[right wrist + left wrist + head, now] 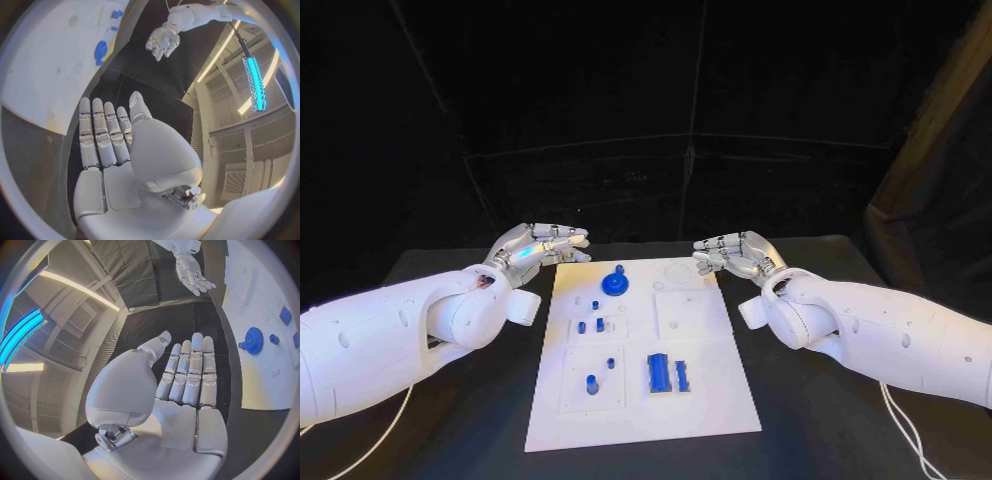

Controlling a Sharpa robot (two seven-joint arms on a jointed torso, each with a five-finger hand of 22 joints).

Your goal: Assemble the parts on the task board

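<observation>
On the white task board [704,385] lie small blue parts [662,373]; both hands' fingers released.

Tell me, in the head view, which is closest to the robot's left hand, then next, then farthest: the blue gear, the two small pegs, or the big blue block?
From the left hand:
1. Blue gear, board's far end.
2. Two small pegs, mid-board.
3. Big blue block, near end.

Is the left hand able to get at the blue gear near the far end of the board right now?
Probably yes. The left hand is open and holds nothing, beside the task board's far left corner, and the blue gear lies uncovered close by with nothing between them.
</observation>
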